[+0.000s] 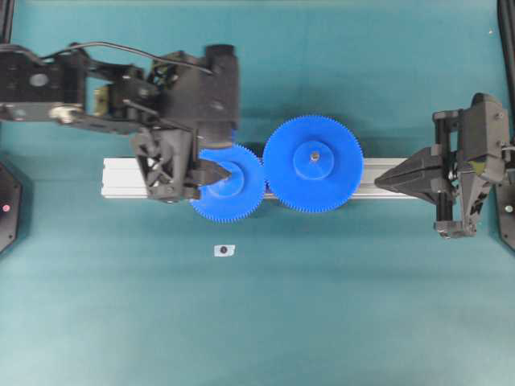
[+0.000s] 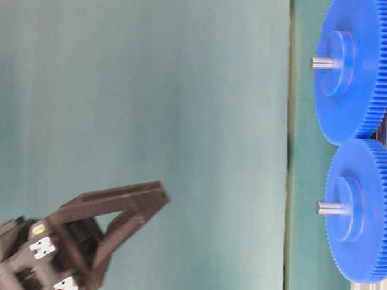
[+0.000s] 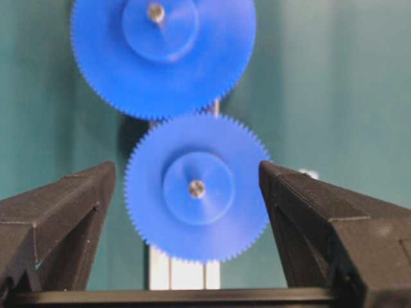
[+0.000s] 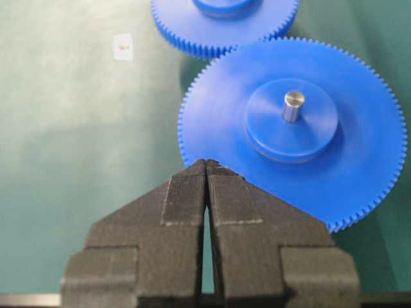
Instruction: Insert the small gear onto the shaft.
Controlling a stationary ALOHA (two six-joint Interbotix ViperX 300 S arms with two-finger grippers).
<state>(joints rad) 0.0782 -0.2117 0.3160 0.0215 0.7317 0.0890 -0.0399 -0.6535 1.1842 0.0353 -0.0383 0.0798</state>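
The small gear (image 3: 198,188) sits on the shaft (image 3: 196,188); the grey pin tip shows through its hub. It meshes with the larger blue gear (image 3: 164,51). In the overhead view the small gear (image 1: 233,193) lies partly under my left gripper (image 1: 211,170). My left gripper (image 3: 186,168) is open and empty, raised above the gear with a finger off each side. In the table-level view it (image 2: 155,196) hangs well off the small gear (image 2: 363,211) and shaft (image 2: 329,208). My right gripper (image 1: 378,182) is shut and empty, its tips (image 4: 207,163) by the larger gear's rim.
The larger gear (image 1: 313,163) sits on its own pin (image 4: 293,104) on the ribbed aluminium rail (image 1: 121,178), which runs left to right. A small white tag (image 1: 224,250) lies on the teal table in front of the small gear.
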